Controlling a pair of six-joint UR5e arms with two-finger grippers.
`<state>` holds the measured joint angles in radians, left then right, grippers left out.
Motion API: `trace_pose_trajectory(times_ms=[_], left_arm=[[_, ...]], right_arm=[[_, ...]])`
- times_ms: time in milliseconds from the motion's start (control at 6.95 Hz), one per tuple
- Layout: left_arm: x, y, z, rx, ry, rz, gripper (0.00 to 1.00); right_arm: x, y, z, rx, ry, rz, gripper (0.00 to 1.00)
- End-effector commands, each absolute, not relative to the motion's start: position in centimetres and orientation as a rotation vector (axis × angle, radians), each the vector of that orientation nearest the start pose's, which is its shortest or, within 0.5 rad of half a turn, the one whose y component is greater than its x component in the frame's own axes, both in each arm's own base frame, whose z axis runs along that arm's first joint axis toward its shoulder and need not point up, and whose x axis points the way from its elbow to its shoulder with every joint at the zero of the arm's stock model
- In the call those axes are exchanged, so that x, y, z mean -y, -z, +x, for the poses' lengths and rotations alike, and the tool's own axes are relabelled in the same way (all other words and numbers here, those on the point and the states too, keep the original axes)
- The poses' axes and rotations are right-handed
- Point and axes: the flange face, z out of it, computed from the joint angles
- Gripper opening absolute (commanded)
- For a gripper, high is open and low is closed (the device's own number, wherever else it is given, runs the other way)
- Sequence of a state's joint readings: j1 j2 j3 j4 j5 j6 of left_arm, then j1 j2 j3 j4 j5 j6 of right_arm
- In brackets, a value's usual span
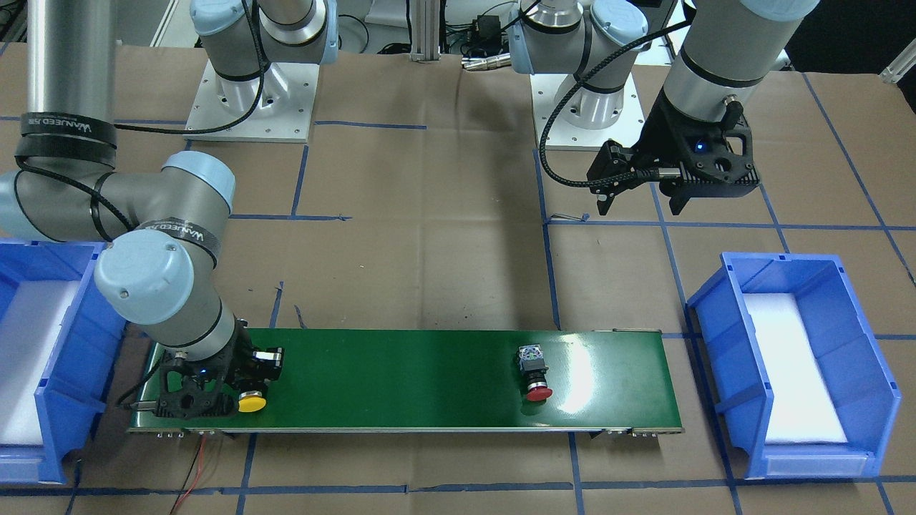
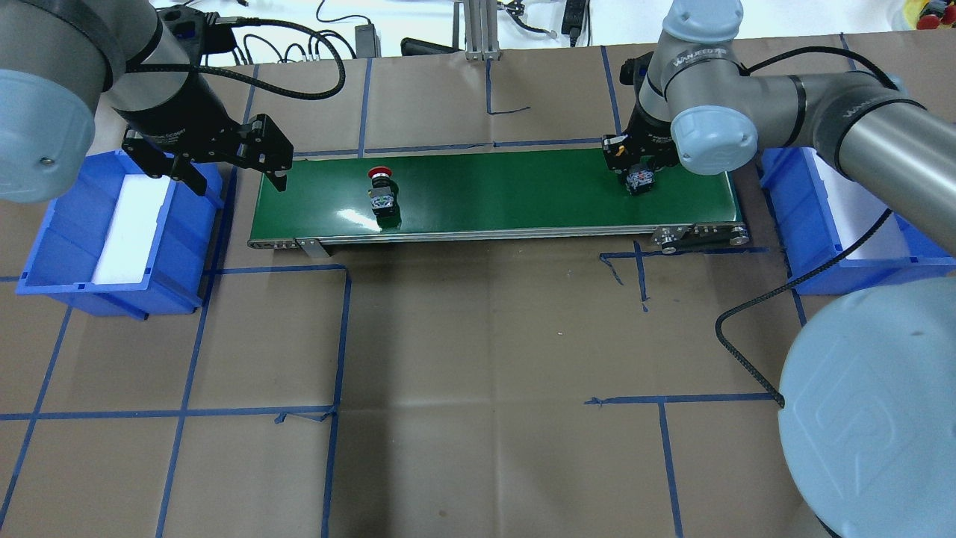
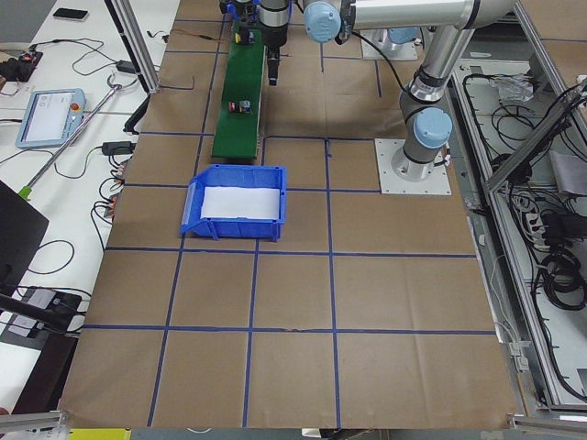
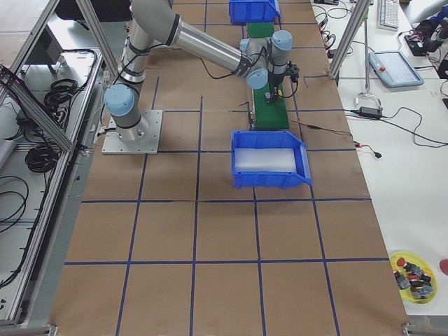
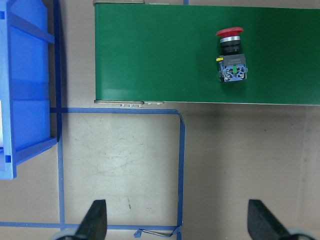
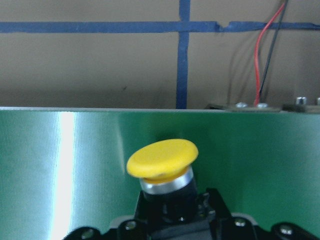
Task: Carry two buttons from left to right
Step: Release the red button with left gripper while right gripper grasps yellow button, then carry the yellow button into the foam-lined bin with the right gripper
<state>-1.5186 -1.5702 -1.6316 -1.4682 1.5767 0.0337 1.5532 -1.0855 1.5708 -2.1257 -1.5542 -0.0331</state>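
Note:
The yellow button lies at the right end of the green belt, with its yellow cap pointing away from my base. My right gripper is low over it, and its jaws are closing on the button's black body, as the right wrist view shows. The red button lies on its side near the belt's left end, also seen in the left wrist view. My left gripper hovers open and empty above the bare table on my base's side of the belt.
A blue bin with a white liner stands left of the belt, and another blue bin stands right of it. Red and black wires run off the belt's right end. A yellow dish of several spare buttons sits far off.

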Motion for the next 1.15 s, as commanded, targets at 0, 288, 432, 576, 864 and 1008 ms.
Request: trace_pose_trajectory(times_ms=[0, 288, 432, 576, 864, 1008], left_arm=[[50.2, -46.7, -10.7, -3.133, 0.064, -0.029, 1.00], [50.2, -46.6, -10.7, -3.133, 0.062, -0.029, 1.00], [50.4, -46.4, -10.7, -3.133, 0.062, -0.029, 1.00], [50.4, -46.5, -10.7, -3.133, 0.067, -0.029, 1.00], [50.4, -46.5, -10.7, -3.133, 0.069, -0.034, 1.00], [50.5, -46.5, -10.7, -3.133, 0.067, -0.034, 1.00]], right_arm=[[66.6, -32.6, 7.4, -3.166, 0.134, 0.049, 0.06], [66.2, -39.2, -3.8, -3.171, 0.120, 0.097, 0.07], [65.1, -42.0, -10.3, -3.194, 0.182, 0.022, 0.07], [63.5, -41.5, -15.9, -3.199, 0.160, 0.038, 0.07], [59.9, -36.0, -19.6, -3.176, 0.085, 0.085, 0.06], [58.1, -32.6, -20.3, -3.194, 0.149, 0.123, 0.06]])
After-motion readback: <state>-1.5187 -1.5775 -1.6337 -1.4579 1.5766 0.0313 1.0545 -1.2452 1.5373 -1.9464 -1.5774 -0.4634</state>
